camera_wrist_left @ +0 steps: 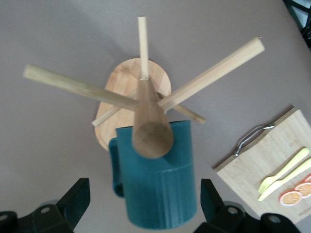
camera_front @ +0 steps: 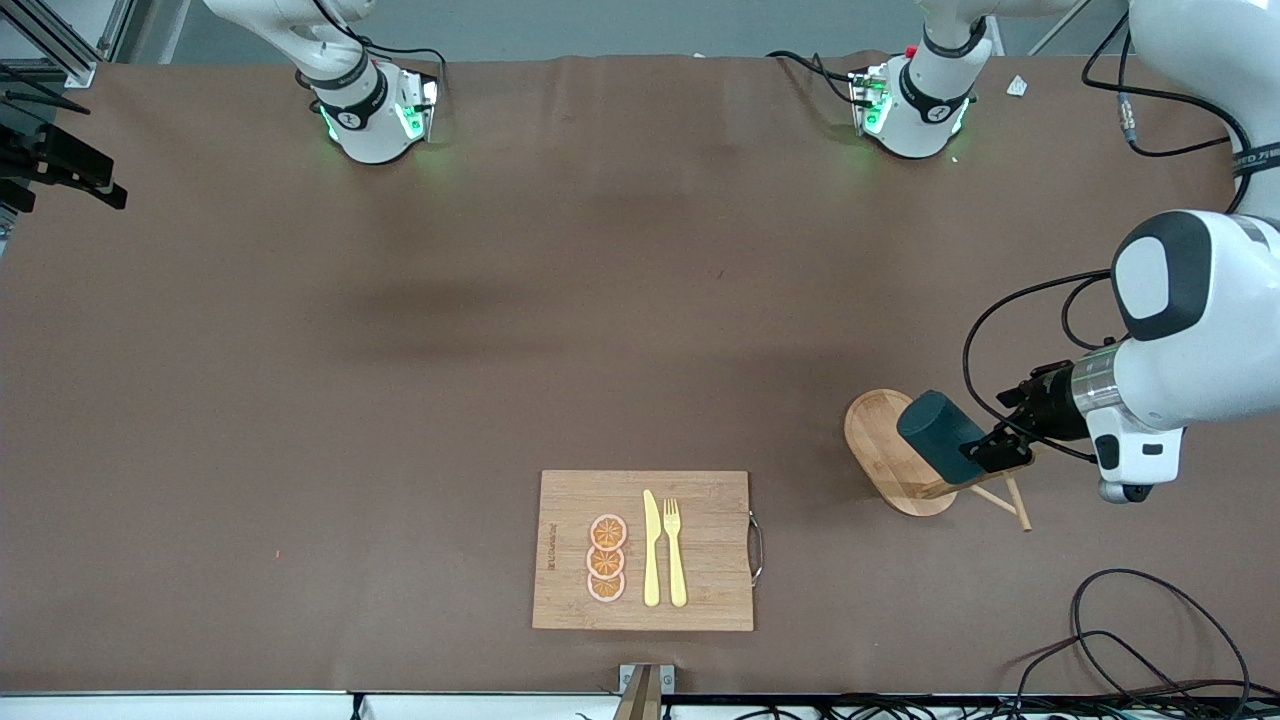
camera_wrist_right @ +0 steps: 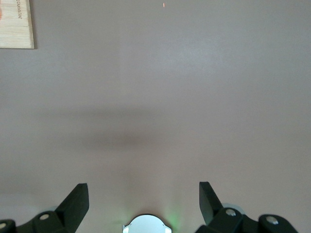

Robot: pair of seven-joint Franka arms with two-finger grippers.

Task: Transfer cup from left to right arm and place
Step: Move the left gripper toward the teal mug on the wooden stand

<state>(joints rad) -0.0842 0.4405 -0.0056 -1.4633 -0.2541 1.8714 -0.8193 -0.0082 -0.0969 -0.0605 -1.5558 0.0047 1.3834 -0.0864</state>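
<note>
You are looking at the cup, which is hanging tilted on a peg of the wooden mug tree toward the left arm's end of the counter, the tree's post poking up past the cup's rim. The left tool is hovering at the cup with its jaws standing wide, one on each side of the ribbed teal wall, and neither looks to be pressing yet. The right tool is waiting over bare counter, jaws equally wide and carrying nothing. You are probably dealing with a rigid glazed mug: light enough for one tool, stiff, likely slick and chippable if it knocks the pegs. The ribbing should be giving the pads some bite. Take it across the body at mid-height, away from the small side handle, leaving wall free for the second tool at the handover. It will likely need to slide off along the peg, not straight up, or the tree may tip. Nearer the front camera, mid-counter, a cutting board is carrying a yellow knife, a fork and three orange slices. A small mark is running along the board's edge toward the right arm's end, too small to read. The lettering on the left arm's casing is not legible either.
</note>
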